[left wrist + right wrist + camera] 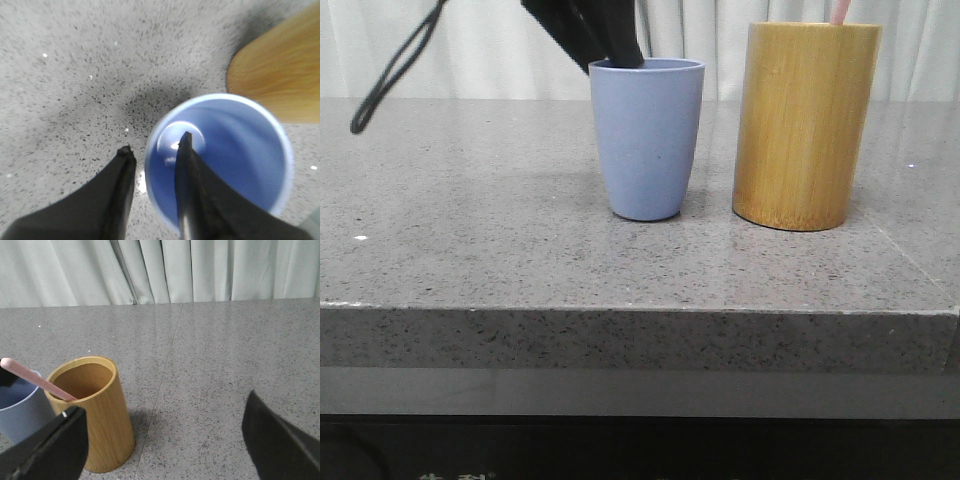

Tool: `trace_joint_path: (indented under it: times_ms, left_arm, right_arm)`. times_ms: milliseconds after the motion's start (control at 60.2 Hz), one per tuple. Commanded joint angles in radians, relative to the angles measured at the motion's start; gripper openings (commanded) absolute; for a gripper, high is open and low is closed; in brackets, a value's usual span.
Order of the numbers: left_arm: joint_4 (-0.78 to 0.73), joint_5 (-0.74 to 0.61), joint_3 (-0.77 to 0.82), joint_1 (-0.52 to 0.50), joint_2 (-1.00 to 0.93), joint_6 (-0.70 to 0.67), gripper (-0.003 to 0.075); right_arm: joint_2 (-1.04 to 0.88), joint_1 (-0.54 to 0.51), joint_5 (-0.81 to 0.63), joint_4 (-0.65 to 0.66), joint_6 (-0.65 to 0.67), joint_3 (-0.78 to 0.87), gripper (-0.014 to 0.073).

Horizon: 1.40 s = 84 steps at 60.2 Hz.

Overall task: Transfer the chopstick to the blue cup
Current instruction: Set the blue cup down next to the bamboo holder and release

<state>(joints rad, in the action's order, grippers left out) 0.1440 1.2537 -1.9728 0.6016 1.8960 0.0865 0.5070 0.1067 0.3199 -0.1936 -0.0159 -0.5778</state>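
The bamboo holder (90, 412) still had the chopstick (37, 381) leaning inside, so nothing was transferred yet. The blue cup (647, 138) looked empty. The left gripper (152, 152) straddled its rim, jaws apart, empty; the right gripper (165, 440) hung wide apart, empty.

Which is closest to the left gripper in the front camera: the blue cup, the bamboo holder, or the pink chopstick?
1. Blue cup: left gripper dips into its rim.
2. Bamboo holder: right of the cup.
3. Chopstick: pokes from the holder's far side.
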Motion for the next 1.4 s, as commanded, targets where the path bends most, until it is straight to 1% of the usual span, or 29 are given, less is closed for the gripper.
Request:
trace_joint_path:
  times_ms: [0, 66, 233, 316, 415, 482, 548, 714, 914, 1080, 1163, 1263, 1379]
  left_arm:
    - [0.020, 0.015, -0.036, 0.007, -0.110, -0.006, 0.0212]
    - [0.011, 0.015, -0.032, 0.007, -0.151, -0.006, 0.0212]
    - [-0.107, 0.015, -0.004, 0.002, -0.248, -0.007, 0.0211]
    - [-0.135, 0.015, 0.032, -0.011, -0.290, -0.007, 0.0200]
    - [-0.135, 0.015, 0.100, -0.038, -0.343, -0.008, 0.0134]
    - [-0.135, 0.015, 0.152, -0.061, -0.379, -0.008, 0.0067]
    - [-0.135, 0.015, 0.211, -0.084, -0.417, -0.008, -0.0016]
    - [-0.135, -0.027, 0.350, -0.141, -0.532, -0.025, -0.0019]
    - [-0.144, -0.142, 0.542, -0.261, -0.720, -0.064, -0.0019]
    - [-0.144, -0.234, 0.714, -0.425, -0.871, -0.086, -0.0019]
    - [-0.137, -0.297, 0.801, -0.489, -0.957, -0.086, -0.0019]
    - [-0.125, -0.406, 0.899, -0.530, -1.064, -0.086, -0.0019]
    - [-0.117, -0.572, 1.025, -0.536, -1.213, -0.086, -0.0019]
  right_arm:
    - [0.008, -0.002, -0.078, 0.002, -0.005, -0.036, 0.0634]
    - [0.008, -0.002, -0.078, 0.002, -0.005, -0.036, 0.0634]
    - [0.008, -0.002, -0.078, 0.002, -0.005, -0.036, 0.0634]
    - [0.008, -0.002, -0.078, 0.002, -0.005, -0.036, 0.0634]
    - [0.008, -0.002, -0.078, 0.002, -0.005, -0.036, 0.0634]
    - [0.008, -0.002, -0.078, 0.002, -0.005, -0.036, 0.0634]
    - [0.008, -0.002, -0.078, 0.002, -0.005, -0.036, 0.0634]
    - [0.008, -0.002, -0.078, 0.002, -0.005, -0.036, 0.0634]
    - [0.008, -0.002, -0.078, 0.002, -0.005, -0.036, 0.0634]
    - [0.008, -0.002, -0.077, 0.002, -0.005, -0.036, 0.0634]
    - [0.008, -0.002, -0.077, -0.007, -0.005, -0.036, 0.0634]
    - [0.008, -0.002, -0.077, -0.010, -0.005, -0.036, 0.0634]
    - [0.008, -0.002, -0.077, -0.012, -0.005, -0.036, 0.0634]
